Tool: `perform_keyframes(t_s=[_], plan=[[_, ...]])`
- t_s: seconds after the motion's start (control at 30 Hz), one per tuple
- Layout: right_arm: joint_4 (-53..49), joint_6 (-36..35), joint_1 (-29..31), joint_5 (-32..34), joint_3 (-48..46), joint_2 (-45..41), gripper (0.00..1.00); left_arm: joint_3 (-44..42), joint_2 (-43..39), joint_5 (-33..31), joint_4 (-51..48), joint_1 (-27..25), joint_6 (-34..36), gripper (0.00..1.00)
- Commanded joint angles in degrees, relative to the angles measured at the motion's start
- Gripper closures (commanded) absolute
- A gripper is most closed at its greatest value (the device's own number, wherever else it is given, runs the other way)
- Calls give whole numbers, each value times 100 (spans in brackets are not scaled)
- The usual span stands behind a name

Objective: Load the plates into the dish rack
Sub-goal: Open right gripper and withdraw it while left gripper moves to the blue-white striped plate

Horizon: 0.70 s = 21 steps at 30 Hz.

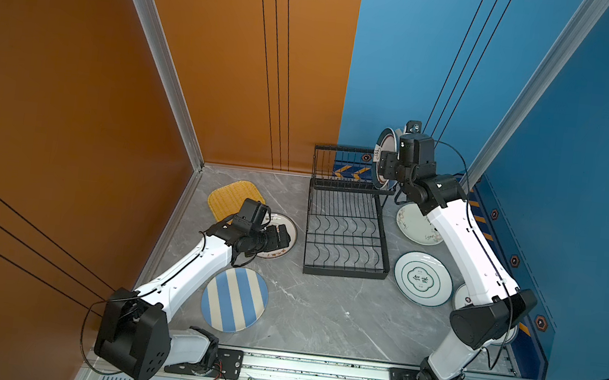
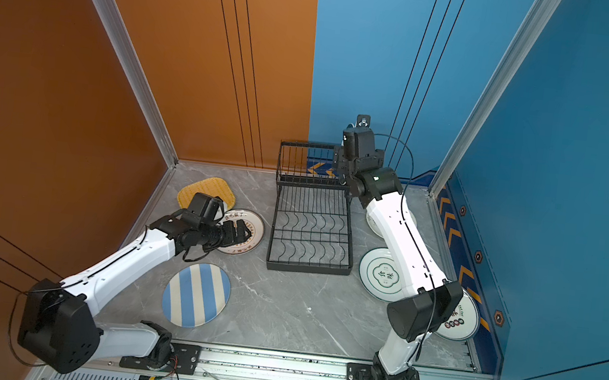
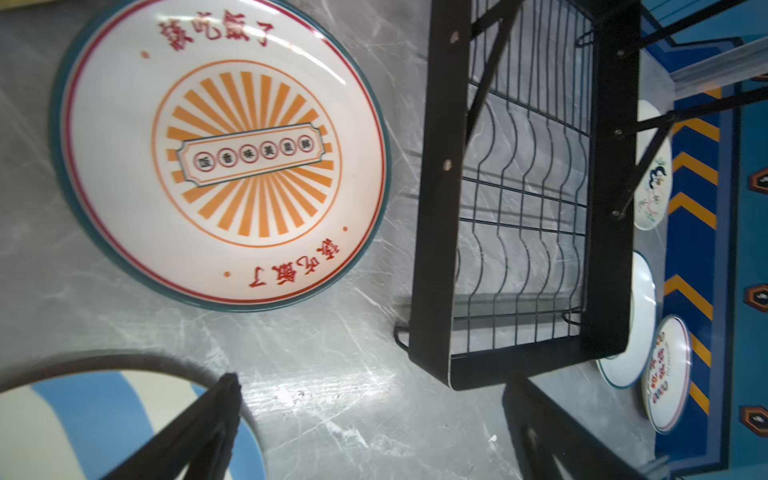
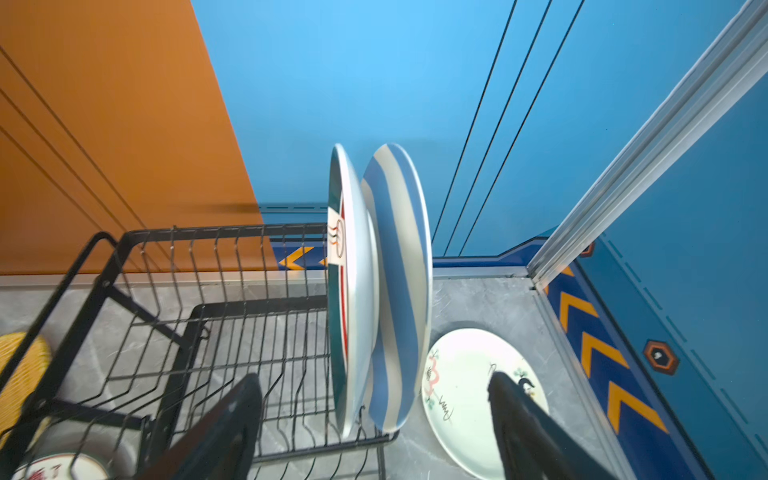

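Grey marble tabletop (image 1: 319, 317), in both top views, strewn with flat plates (image 1: 234, 300) around wire dish rack (image 1: 344, 271); from left wrist, left gripper (image 3: 374, 378) spread wide near sunburst plate (image 3: 220, 153); from right wrist, right gripper (image 4: 374, 378) splayed clear of two upright racked plates: probably stiff, slick, breakable, best pinched at rim.

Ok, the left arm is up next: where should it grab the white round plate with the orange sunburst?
Probably its raised rim at the near edge, coming from the open grey tabletop side. The white round sunburst plate lies flat, face up; the black wire dish rack crowds its right and the yellow woven squarish plate its far left.
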Motion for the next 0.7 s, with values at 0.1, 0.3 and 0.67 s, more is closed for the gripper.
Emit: perform_keyframes(t_s=[0.1, 0.3, 0.67], plan=[[-440, 602, 32, -838, -972, -883, 7, -93, -216, -1185, -1195, 380, -136, 1], [-478, 927, 8, -1306, -2112, -1640, 2, -415, -434, -1384, -1430, 1088, -228, 1], [-277, 1189, -494, -2091, -3364, -2394, 0, -1211, -365, -1288, -1135, 2568, 23, 3]])
